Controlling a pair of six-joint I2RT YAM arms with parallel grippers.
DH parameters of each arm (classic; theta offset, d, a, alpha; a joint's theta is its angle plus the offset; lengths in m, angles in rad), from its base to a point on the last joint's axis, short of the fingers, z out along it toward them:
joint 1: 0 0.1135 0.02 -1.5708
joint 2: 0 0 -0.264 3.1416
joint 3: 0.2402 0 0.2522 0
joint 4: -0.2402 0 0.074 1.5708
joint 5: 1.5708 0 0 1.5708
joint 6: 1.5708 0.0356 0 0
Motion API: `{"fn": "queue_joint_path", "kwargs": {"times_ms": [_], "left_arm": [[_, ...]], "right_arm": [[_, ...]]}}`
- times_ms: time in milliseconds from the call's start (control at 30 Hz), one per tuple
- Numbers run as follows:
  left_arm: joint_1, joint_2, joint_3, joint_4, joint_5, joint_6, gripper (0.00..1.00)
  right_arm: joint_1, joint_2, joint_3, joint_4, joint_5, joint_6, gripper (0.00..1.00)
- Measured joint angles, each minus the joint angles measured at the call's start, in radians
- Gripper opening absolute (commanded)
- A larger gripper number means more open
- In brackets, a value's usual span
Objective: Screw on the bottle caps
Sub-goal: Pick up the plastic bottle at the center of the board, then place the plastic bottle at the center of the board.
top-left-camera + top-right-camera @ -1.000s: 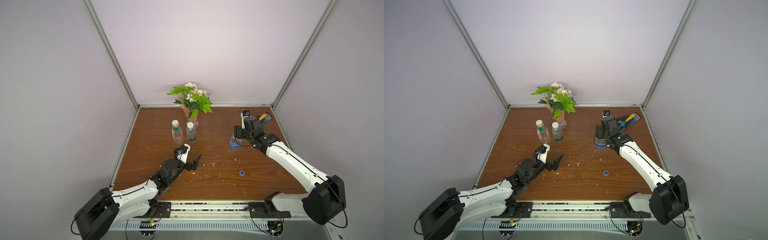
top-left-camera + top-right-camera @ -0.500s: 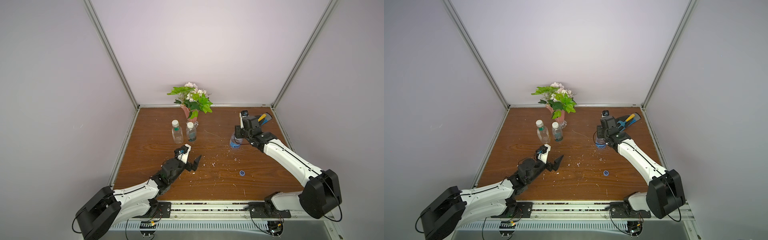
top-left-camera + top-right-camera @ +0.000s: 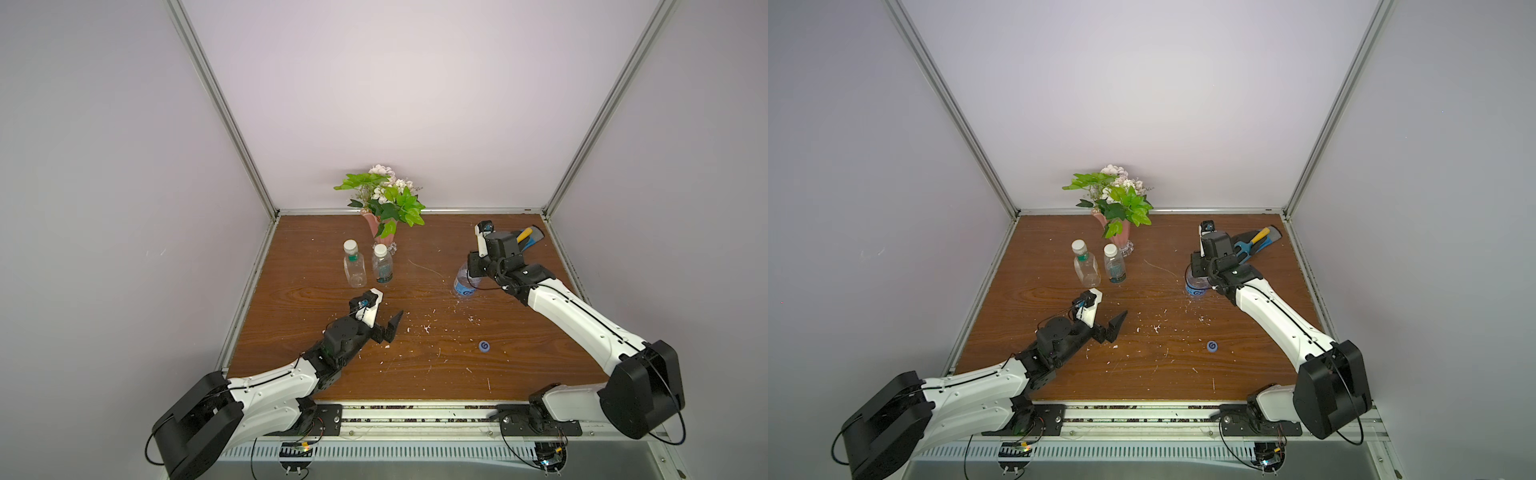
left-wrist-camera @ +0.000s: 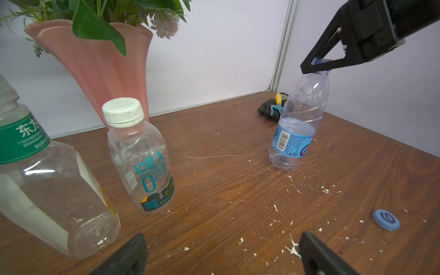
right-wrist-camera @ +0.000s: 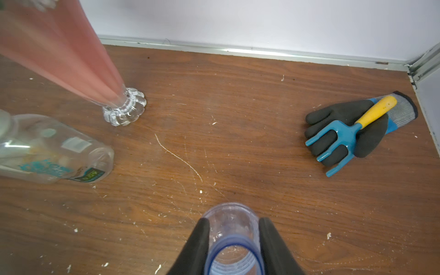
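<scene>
In the lower left of both top views, the left gripper (image 3: 380, 323) is hanging low over the wooden table (image 3: 415, 374) with its jaws spread wide, gripping nothing and touching nothing. In the left wrist view its black fingertips (image 4: 133, 254) are framing only scratched wood. Above it, left of centre, the squarish bottle (image 3: 354, 270) with the green neck ring and the round dark-labelled bottle (image 3: 382, 269) are standing upright just beside each other, both wearing white caps (image 3: 350, 247). The pink vase (image 3: 380, 232) of flowers is standing just behind the round one. Right of centre, the right gripper (image 5: 234, 234) is reaching down from above, its jaws pinching the open, uncapped neck of the blue-labelled bottle (image 4: 295, 133), whose base is resting on the table. Lower in the frame and slightly to the right, the blue cap (image 3: 483, 345) is lying flat with its swirl facing up, well apart from that bottle and with nothing covering it. In the upper right corner, behind the right gripper, a dark glove (image 5: 345, 119) is lying by the wall, and a blue hand rake (image 5: 338, 133) with a yellow handle is resting on it.
</scene>
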Motion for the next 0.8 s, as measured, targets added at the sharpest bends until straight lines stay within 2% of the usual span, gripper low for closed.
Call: {"fn": "queue_joint_path", "kwargs": {"times_ms": [233,467,800], "left_arm": [[0.0,0.003,0.003,0.0,0.0,0.004,1.0],[0.0,0.005,0.004,0.0,0.001,0.01,1.0],[0.0,0.009,0.019,-0.001,0.006,0.018,0.99]], "right_arm": [[0.101,-0.007,0.018,0.026,-0.033,0.021,0.18],[0.199,0.056,0.089,0.051,-0.033,0.047,0.17],[0.246,0.152,0.112,0.066,-0.032,0.063,0.17]]}}
